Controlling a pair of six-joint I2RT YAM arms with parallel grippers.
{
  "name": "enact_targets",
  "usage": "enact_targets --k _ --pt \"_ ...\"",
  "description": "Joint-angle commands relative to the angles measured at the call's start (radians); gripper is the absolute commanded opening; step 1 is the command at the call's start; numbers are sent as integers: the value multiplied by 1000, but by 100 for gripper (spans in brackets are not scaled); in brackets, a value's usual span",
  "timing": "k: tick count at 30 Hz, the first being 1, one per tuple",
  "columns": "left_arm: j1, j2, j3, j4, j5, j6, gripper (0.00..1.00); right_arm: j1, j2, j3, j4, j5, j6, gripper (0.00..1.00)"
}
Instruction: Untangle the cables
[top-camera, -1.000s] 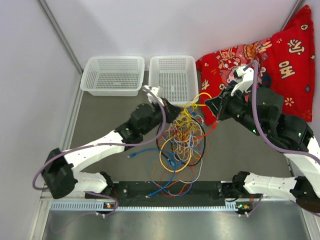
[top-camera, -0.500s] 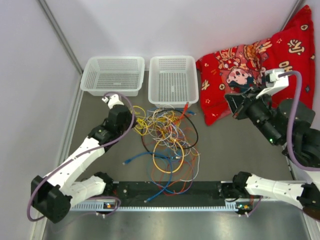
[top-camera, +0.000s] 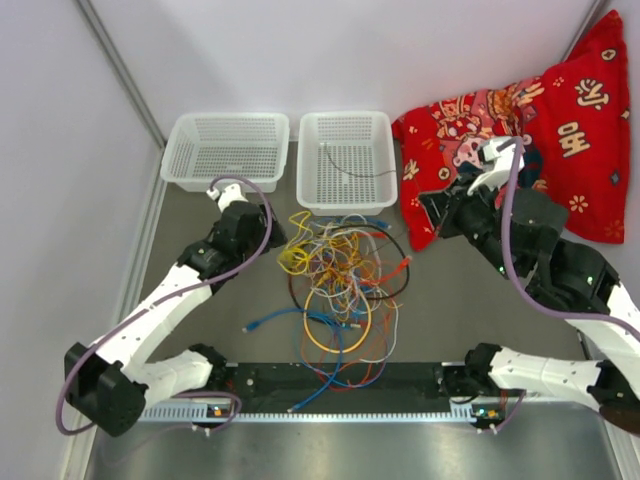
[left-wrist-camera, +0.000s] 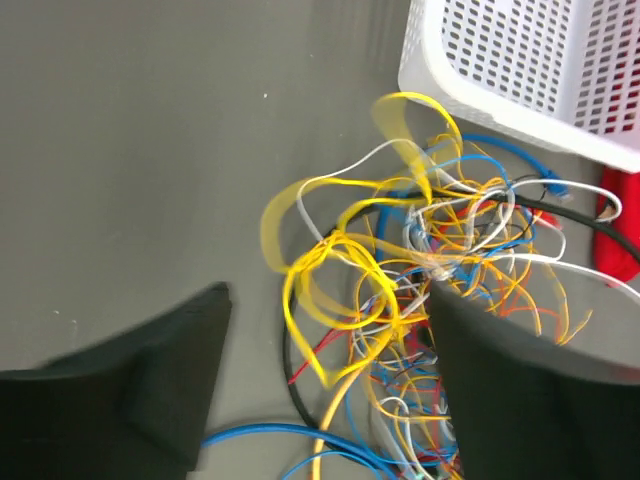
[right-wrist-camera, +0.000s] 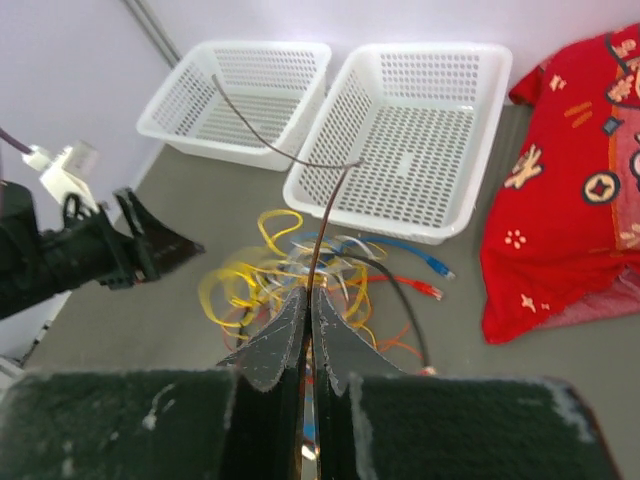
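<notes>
The cables (top-camera: 340, 275) lie in a loose tangle of yellow, orange, blue, white, red and black loops on the grey table, in front of the two baskets. My left gripper (top-camera: 270, 235) stands open at the tangle's left edge. In the left wrist view yellow loops (left-wrist-camera: 330, 290) lie between its spread fingers (left-wrist-camera: 150, 380), just released. My right gripper (right-wrist-camera: 308, 300) is shut on one thin dark cable (right-wrist-camera: 325, 215), above and to the right of the tangle. That cable rises from the pads and arcs over the right basket (top-camera: 347, 160).
Two white mesh baskets stand at the back: the left basket (top-camera: 225, 150) and the right one beside it. A red patterned cushion (top-camera: 530, 120) fills the back right corner behind my right arm. A black rail (top-camera: 340, 378) runs along the near edge.
My left gripper has opened and let go of the cables after dragging the tangle leftward. My right gripper swung away to the right, then came back toward the right basket with the thin dark cable.
</notes>
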Motion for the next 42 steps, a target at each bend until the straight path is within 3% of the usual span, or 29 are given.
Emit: enact_targets --k 1,3,4,5,7,10,12,21,32,36,37,38,41,42 --pt "1 -59 2 30 0 4 89 -3 26 89 65 -36 -27 0" --pt "1 -93 -31 136 52 38 91 -1 39 98 69 -45 -26 0" --pt "1 -128 -48 177 75 83 98 -1 46 109 71 -59 -23 0" --pt "1 -147 -67 278 89 102 99 -3 54 115 71 -68 -15 0" --pt "0 -200 -126 401 178 140 99 -1 71 133 75 -97 2 0" --pt "-12 -244 -225 713 339 156 99 -1 94 159 71 -128 20 0" --pt "-58 -236 -246 867 375 168 99 -1 106 173 66 -142 28 0" --pt "-337 -9 -105 1003 388 430 99 -1 140 202 60 -200 69 0" --pt "-421 213 -33 1109 450 489 94 -1 151 190 54 -229 92 0" --pt "-424 278 16 1077 438 492 74 -1 154 184 55 -235 91 0" --pt "-424 282 24 1072 430 492 58 -1 152 182 54 -235 91 0" --pt "-424 287 36 1068 425 492 49 -1 149 181 54 -229 86 0" --pt "-424 273 60 1016 378 503 0 -1 128 159 52 -205 82 0" --pt "-422 253 68 961 352 498 0 -1 119 138 54 -197 77 0"
